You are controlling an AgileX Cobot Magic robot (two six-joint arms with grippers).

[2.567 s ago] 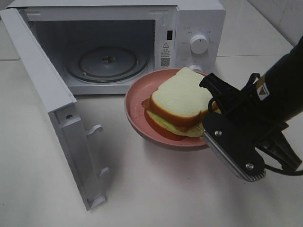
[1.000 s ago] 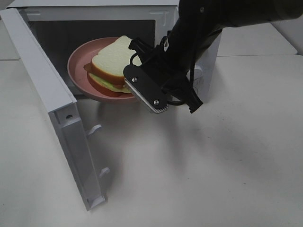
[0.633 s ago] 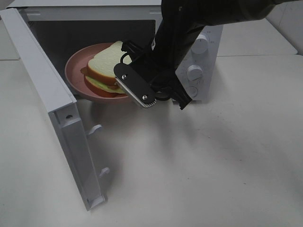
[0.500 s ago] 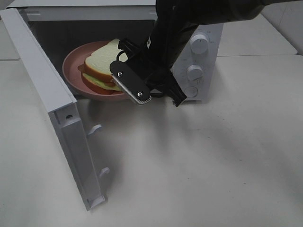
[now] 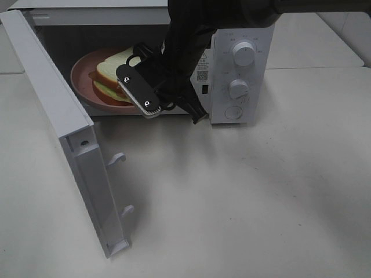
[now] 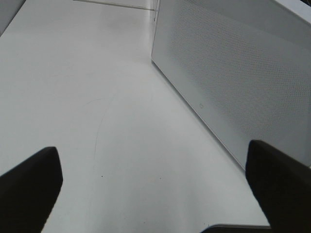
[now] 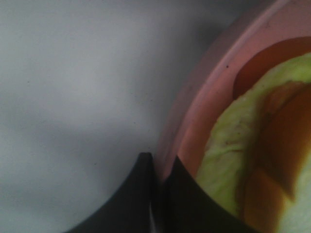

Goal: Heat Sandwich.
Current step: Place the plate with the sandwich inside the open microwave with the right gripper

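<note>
exterior high: sandwich point(image 5: 110, 75) is seen on pink plate point(image 5: 81, 78) inside open microwave point(image 5: 237, 63), just beyond right gripper point(image 5: 130, 84) | left wrist: left gripper point(image 6: 155, 194) jaws are spread wide above the surface point(image 6: 97, 97) | right wrist: right jaws are pinched together on the plate rim, sandwich filling lying just beside them

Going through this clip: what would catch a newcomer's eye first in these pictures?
The black right claw stands out, shut on the rim of a pink plate and holding it in the open cavity of the white microwave, upper left in the high view. On the plate sits the sandwich, white bread with green and reddish filling. The microwave's door stands wide open on the left, toward the camera.
</note>
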